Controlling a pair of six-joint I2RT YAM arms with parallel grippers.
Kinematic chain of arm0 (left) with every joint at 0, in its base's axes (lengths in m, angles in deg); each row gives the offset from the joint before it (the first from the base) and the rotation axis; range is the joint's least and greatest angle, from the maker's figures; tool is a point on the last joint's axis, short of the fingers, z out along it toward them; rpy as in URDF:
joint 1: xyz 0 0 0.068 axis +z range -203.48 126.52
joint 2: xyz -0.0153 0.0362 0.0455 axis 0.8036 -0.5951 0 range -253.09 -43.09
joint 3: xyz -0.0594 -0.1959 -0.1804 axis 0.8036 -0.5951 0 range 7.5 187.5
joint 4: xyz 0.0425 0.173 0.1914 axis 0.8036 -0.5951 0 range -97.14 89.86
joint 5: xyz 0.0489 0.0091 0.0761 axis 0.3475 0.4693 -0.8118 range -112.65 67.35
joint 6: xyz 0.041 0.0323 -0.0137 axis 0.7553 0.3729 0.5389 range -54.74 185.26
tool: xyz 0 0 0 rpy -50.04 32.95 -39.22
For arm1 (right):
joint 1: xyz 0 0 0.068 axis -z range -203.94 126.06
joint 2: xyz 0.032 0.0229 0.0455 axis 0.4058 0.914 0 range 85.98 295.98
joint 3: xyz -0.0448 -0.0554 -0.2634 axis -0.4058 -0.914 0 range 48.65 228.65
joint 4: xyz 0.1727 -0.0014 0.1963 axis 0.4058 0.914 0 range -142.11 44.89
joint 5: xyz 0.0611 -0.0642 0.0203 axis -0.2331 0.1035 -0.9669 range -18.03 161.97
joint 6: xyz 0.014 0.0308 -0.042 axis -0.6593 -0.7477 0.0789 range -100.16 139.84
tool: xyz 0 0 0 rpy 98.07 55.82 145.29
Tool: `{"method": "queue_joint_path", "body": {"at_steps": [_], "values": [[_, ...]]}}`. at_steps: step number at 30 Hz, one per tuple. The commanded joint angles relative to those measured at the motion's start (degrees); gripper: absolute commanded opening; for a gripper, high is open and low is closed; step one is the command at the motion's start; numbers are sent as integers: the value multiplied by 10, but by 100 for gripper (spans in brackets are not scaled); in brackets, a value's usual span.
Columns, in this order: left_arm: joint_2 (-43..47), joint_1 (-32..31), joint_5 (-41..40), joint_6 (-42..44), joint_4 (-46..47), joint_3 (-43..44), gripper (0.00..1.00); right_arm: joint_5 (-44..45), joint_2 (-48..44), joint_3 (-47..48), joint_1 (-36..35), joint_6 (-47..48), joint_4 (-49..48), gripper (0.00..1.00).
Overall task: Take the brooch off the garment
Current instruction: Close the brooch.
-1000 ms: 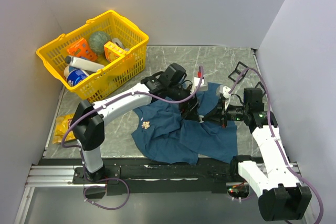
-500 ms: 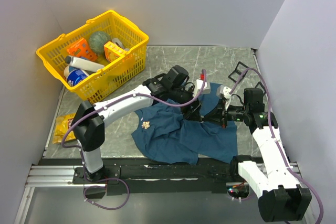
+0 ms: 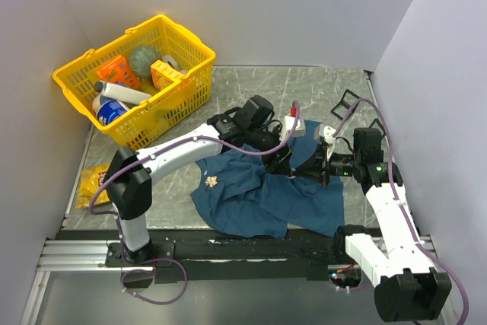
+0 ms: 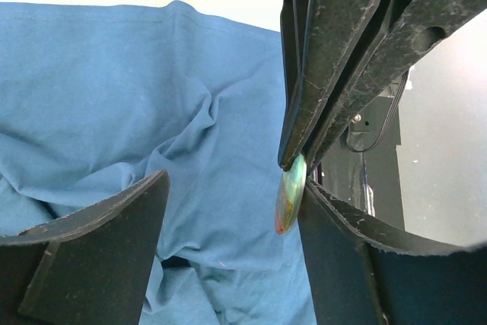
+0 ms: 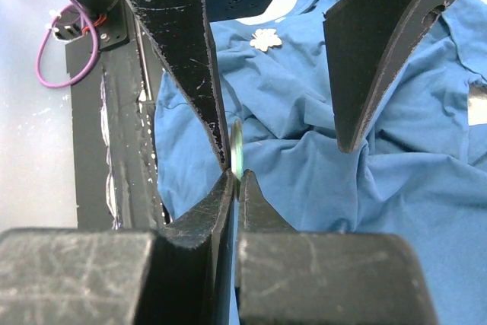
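Grey table (image 3: 251, 85), blue garment (image 3: 243, 195), right jaws pinching thin edge-on disc (image 4: 290, 194), face hidden, left jaws spread beside it

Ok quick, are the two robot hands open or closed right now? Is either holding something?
Left gripper: open, jaws wide apart, holding nothing.
Right gripper: closed, jaws pinching a small shiny disc.

Left gripper (image 4: 232, 188) has edged right, seemingly closer to right gripper (image 5: 233, 176)
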Motion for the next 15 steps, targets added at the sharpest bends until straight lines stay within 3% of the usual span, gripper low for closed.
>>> {"method": "queue_joint_path", "body": {"at_steps": [1,15], "values": [[24,-1,13,-6,22,14,73,-20,0,16,3,12,12,0],[22,6,45,-10,25,12,76,-21,3,18,3,16,17,0]]}}
